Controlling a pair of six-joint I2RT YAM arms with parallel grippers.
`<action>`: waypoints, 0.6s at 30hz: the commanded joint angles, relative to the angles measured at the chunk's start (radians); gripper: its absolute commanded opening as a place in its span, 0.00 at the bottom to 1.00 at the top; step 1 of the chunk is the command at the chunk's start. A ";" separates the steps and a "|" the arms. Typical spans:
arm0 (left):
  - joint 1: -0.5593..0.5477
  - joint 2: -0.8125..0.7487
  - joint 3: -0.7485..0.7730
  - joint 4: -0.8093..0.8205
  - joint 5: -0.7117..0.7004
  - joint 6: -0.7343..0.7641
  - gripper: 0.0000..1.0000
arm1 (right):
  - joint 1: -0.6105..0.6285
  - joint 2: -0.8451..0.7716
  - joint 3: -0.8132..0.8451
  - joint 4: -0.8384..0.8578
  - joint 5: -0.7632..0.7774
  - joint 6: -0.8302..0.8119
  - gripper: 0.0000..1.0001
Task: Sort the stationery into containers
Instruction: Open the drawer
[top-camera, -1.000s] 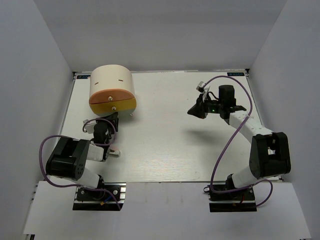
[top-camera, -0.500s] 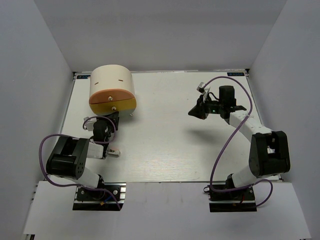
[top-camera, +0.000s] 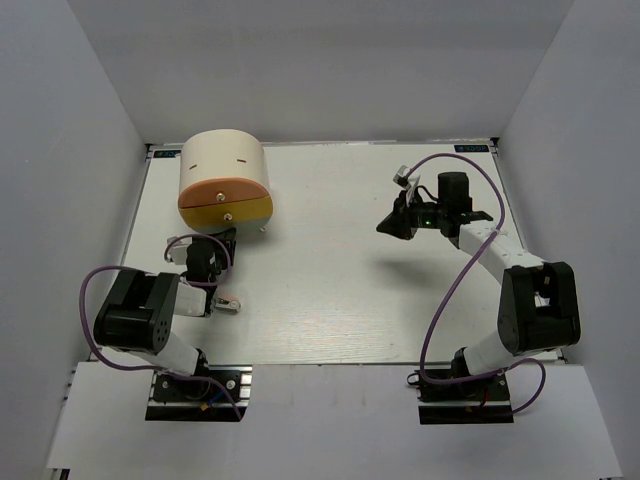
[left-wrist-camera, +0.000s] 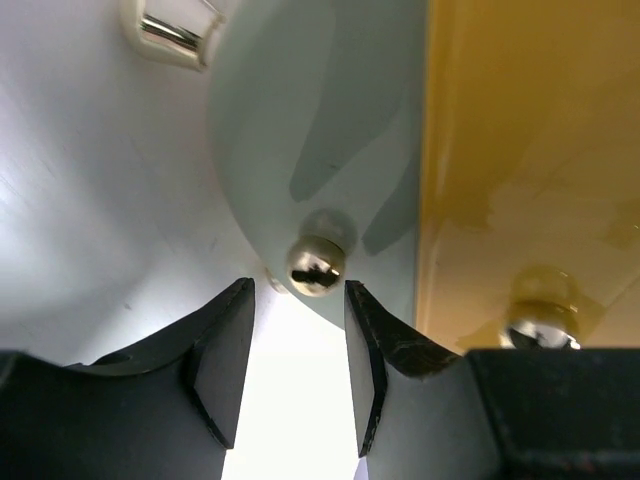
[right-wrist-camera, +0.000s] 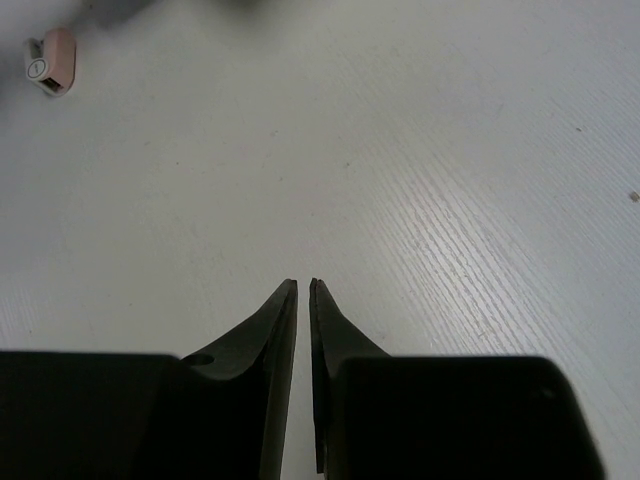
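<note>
Your left gripper (left-wrist-camera: 297, 290) is open, its fingers apart with nothing held. It sits low at the front of the box (top-camera: 222, 165), which stands at the far left of the table (top-camera: 340, 290). In the left wrist view a small shiny knob (left-wrist-camera: 316, 265) lies just past the fingertips, in line with the gap between them. The knob touches neither finger. It sits on the edge of a pale drawer (left-wrist-camera: 320, 110). The yellow drawer (left-wrist-camera: 520, 140) is beside that one, with its own knob (left-wrist-camera: 540, 318) off to the side of your gripper. A metal foot (left-wrist-camera: 176, 27) of the box shows at the upper left.

Your right gripper (right-wrist-camera: 303, 283) hangs over bare table on the right side, well apart from the box. Its fingers are all but together, with only a thin slit between the tips and nothing in it. The sharpener (right-wrist-camera: 52, 59), grey and pink, lies on the table far ahead and to the left of those tips.
</note>
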 joint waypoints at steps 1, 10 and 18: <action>0.009 0.027 0.021 0.065 -0.008 0.023 0.51 | -0.007 0.009 0.030 -0.015 -0.023 -0.017 0.16; 0.009 0.104 0.021 0.171 -0.028 0.041 0.50 | -0.008 0.012 0.033 -0.021 -0.020 -0.023 0.18; 0.009 0.146 0.021 0.226 -0.048 0.052 0.35 | -0.008 0.019 0.036 -0.022 -0.021 -0.026 0.18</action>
